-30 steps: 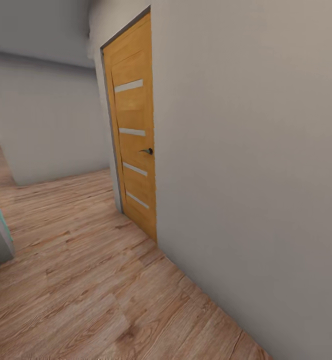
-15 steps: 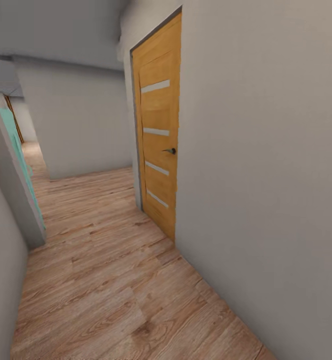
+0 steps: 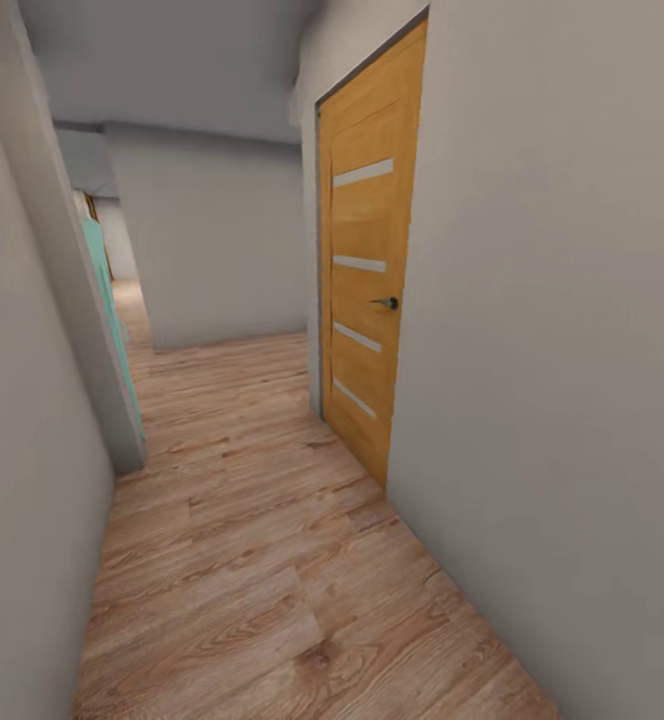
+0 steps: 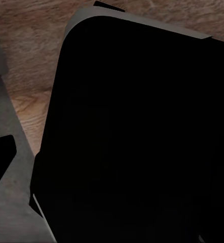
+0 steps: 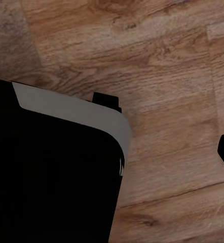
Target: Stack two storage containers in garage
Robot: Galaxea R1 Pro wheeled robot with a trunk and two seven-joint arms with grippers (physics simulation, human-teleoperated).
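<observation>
In the hallway, a wooden door point(image 3: 367, 300) stands closed ahead to the right, no container visible, and both grippers' finger state cannot be told.

left wrist: dark body panel point(image 4: 142, 142) close | right wrist: dark body panel point(image 5: 51, 177), fingers unclear

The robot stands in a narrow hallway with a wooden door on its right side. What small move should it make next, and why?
Probably roll a little forward, keeping to the middle of the wood-plank floor. The wooden door looks shut, with its handle on the near side, and grey walls stand close on both sides. No container is seen, so the search likely goes on.
</observation>
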